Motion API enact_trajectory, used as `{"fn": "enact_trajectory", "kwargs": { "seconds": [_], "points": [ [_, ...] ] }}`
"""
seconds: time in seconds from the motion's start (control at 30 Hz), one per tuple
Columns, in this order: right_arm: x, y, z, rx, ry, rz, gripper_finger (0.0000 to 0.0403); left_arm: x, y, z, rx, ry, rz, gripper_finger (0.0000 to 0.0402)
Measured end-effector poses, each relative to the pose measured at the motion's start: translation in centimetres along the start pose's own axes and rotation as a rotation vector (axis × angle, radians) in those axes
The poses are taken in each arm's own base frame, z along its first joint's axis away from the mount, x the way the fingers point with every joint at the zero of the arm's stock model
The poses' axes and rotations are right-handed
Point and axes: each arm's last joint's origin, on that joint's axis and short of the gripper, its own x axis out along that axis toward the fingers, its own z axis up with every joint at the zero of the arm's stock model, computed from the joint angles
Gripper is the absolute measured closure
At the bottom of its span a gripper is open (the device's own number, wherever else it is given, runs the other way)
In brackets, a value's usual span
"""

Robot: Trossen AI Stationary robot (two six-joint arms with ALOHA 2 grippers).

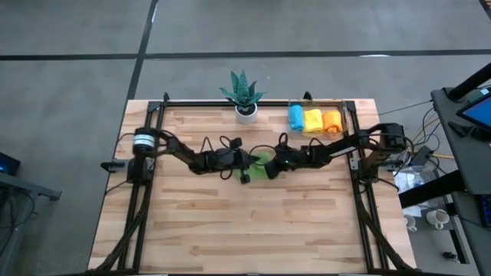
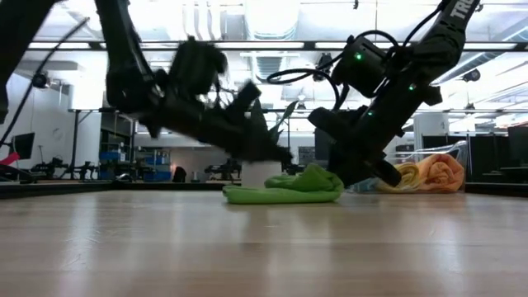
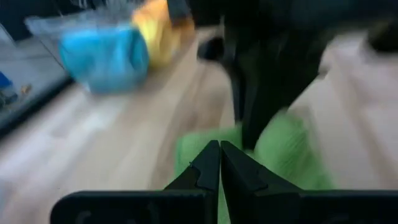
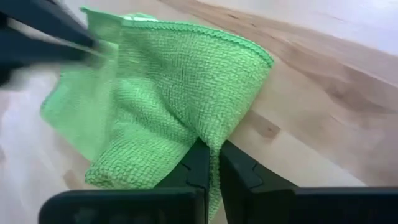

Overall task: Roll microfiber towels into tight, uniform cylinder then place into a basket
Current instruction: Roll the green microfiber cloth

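At worktop centre, the green towel (image 1: 263, 165) lies partly bunched on the wooden worktop (image 1: 253, 230), with both claws meeting over it. Right claw (image 4: 210, 163) is clenched on an edge of the green towel, cloth pinched between its fingers; this arm reaches in from the 3 o'clock side. Left claw (image 3: 219, 163) is clenched with fingers pressed together, tip over the towel; I cannot tell whether any cloth is caught in it.

The basket (image 1: 345, 116) stands at the worktop's 1 o'clock corner and holds 3 rolls side by side: blue towel (image 1: 296, 118), yellow towel (image 1: 313, 119), orange towel (image 1: 331, 120). A potted plant (image 1: 244, 93) stands at 12 o'clock, well apart from the green towel.
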Motion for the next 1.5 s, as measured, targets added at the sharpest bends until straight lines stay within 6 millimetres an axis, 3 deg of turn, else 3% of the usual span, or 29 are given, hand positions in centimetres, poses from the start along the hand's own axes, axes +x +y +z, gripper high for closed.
{"fn": "enact_trajectory", "kwargs": {
  "seconds": [0.27,0.43,0.63,0.83,1.03,1.27,1.5],
  "points": [
    [-2.6,-0.9,-0.6,-0.095,0.069,-0.178,0.039,-3.9,0.7,4.1,-0.009,-0.038,0.019,0.0402],
    [-5.9,-2.0,-1.3,-0.123,0.134,-0.36,0.0391,-4.8,0.8,3.3,-0.107,0.004,0.012,0.0402],
    [-8.2,-2.1,-1.2,-0.099,0.165,-0.454,0.0391,-2.6,0.2,2.0,-0.172,0.025,0.012,0.0402],
    [-8.0,-0.5,-1.2,-0.165,0.209,-0.489,0.0391,1.2,-0.9,0.8,-0.193,0.048,0.003,0.0402],
    [-7.8,0.8,-1.5,-0.286,0.262,-0.637,0.0391,4.7,-2.7,0.4,-0.194,0.032,-0.073,0.0402],
    [-6.6,2.6,-1.7,-0.356,0.317,-0.699,0.0391,6.2,-4.1,0.5,-0.183,0.04,-0.116,0.0402],
    [-5.6,5.4,-1.3,-0.432,0.319,-0.686,0.0391,6.1,-4.0,0.2,-0.179,0.06,-0.094,0.0402]
  ]
}}
